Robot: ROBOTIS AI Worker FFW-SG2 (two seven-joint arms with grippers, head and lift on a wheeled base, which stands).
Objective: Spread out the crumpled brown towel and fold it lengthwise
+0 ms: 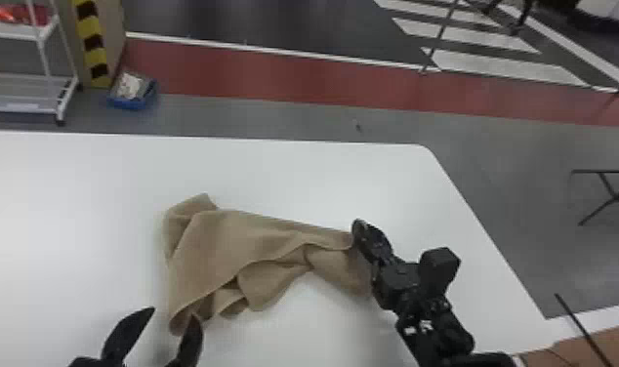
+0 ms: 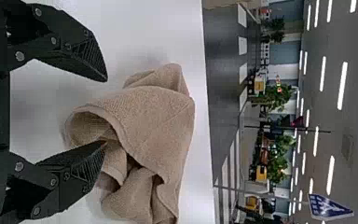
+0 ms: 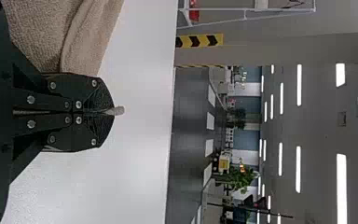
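On the white table (image 1: 79, 195), in the head view, the brown towel (image 1: 225, 239) lies crumpled; beyond, a blue bin (image 1: 128, 103) holds something white. Left wrist view: the left gripper (image 1: 174, 313) gapes, fingers apart near the towel. Right wrist view: the right gripper (image 1: 357, 227) is clamped on its edge.

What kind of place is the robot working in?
Probably a large indoor hall or workshop, not a home: a wheeled metal rack, yellow-and-black hazard striping and rows of ceiling lights show it.
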